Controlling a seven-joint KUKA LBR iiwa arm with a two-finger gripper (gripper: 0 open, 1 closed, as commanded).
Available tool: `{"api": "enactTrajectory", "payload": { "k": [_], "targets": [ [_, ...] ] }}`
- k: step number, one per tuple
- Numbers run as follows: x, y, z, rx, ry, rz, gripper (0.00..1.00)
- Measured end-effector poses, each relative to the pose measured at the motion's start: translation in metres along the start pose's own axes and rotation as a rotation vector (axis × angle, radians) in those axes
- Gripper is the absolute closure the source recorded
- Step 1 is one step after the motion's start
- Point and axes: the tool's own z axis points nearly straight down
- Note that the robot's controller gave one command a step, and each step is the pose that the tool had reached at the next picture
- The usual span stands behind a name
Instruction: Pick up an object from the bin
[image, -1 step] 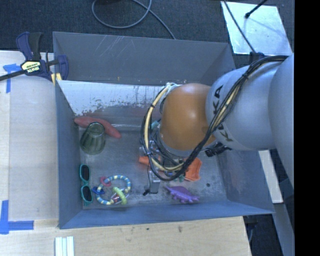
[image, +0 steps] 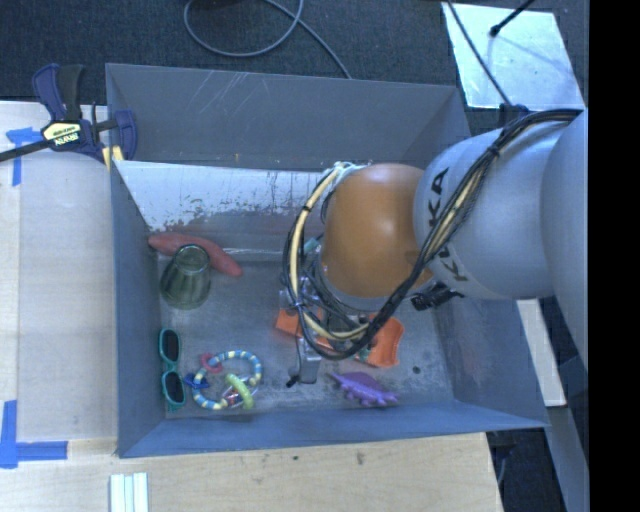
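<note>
The thing nearest the gripper is an orange piece (image: 388, 345) lying on the bin floor right of the middle, towards the front wall. Most of it is hidden under the arm's wrist; one orange corner shows to the left of the cables and a larger part to the right. The gripper (image: 303, 372) hangs low just in front of that left corner, its tip close to the floor. Whether it is open or closed I cannot tell from where I stand, and nothing can be seen held in it.

Just beside the gripper, to the right and against the front wall, lies a small purple toy (image: 365, 389), spiky in outline. Further left along the front sits a ring of coloured beads (image: 228, 379), and beside that a pair of teal sunglasses (image: 169, 368) near the left wall. Well apart, in the back-left corner, a greenish glass cup (image: 187, 277) lies touching a long reddish thing (image: 210, 251).

Above it all are the round orange cover (image: 372, 232) on the wrist, looped with yellow and black cables (image: 298, 250), and the thick grey arm (image: 505, 215) coming in from the right over the grey bin (image: 300, 120).
</note>
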Motion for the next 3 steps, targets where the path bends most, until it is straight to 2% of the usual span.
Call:
{"api": "enactTrajectory", "payload": {
  "k": [1, 2, 3],
  "targets": [
    [-0.001, -0.008, 0.002, -0.001, 0.001, -0.035, 0.0],
    [-0.005, -0.061, 0.031, -0.001, -0.004, -0.091, 0.0],
    [-0.043, -0.078, 0.062, -0.002, -0.005, 0.065, 1.0]
  ]
}}
